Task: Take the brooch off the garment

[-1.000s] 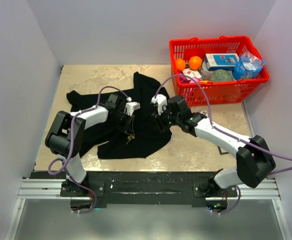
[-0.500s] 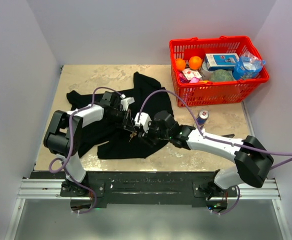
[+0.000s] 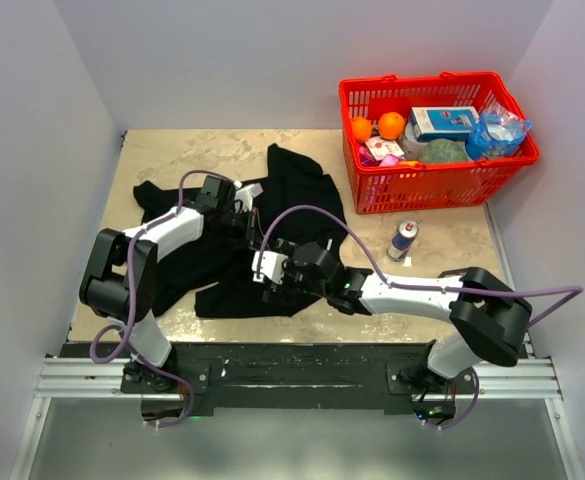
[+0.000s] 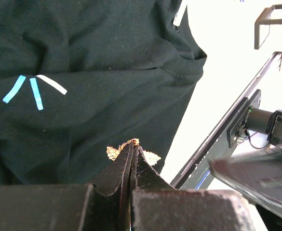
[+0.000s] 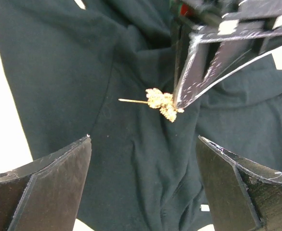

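Observation:
The garment, a black T-shirt (image 3: 302,200), lies crumpled on the table. My left gripper (image 3: 252,235) is shut on the brooch (image 4: 131,148), a small gold leafy piece that pokes out on both sides of the fingertips. In the right wrist view the brooch (image 5: 162,103) hangs at the left gripper's fingertips (image 5: 189,77) over the cloth (image 5: 131,192), its thin pin pointing left and bare. My right gripper (image 5: 143,139) is open wide and empty, just short of the brooch; in the top view it (image 3: 272,280) sits over the shirt's near edge.
A red basket (image 3: 442,185) with oranges, a box and packets stands at the back right. A drinks can (image 3: 403,238) stands on the table in front of it. The shirt (image 4: 107,48) has small blue and white marks (image 4: 32,89).
My right arm has swung left and nearer, from the shirt's right side to its near edge, uncovering the can. My left gripper has drawn back a little, still shut on the brooch.

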Tool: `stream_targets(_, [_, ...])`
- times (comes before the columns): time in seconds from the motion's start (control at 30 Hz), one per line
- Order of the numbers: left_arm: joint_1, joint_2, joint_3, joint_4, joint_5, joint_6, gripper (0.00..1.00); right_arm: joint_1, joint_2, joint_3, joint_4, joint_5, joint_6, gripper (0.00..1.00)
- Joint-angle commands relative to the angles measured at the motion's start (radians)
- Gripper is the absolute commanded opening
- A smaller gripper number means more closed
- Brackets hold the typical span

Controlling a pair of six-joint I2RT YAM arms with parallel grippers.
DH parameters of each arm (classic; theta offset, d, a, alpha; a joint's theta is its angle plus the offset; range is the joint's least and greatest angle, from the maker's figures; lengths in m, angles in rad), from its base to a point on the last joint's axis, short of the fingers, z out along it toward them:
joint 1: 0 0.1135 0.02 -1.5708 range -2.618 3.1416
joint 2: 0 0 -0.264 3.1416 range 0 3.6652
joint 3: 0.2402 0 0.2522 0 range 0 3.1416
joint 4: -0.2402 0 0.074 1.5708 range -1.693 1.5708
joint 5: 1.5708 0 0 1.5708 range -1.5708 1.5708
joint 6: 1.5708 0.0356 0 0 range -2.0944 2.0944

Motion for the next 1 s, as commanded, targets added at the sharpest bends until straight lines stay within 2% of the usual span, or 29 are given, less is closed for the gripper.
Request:
stream_targets(0.0, [0.004,-0.052,0.035,-0.007,-0.01,-0.042,0.0,0.001,0.021,0.034,0.08,0.046,-0.037,0.92])
stream_targets(0.3, [0.004,-0.07,0.015,-0.019,0.002,-0.051,0.0,0.001,0.098,0.076,0.165,0.131,-0.023,0.95])
stream_targets(0.97, [0.002,-0.088,-0.012,-0.012,0.008,-0.052,0.0,-0.017,0.185,0.195,0.155,0.163,0.036,0.94])
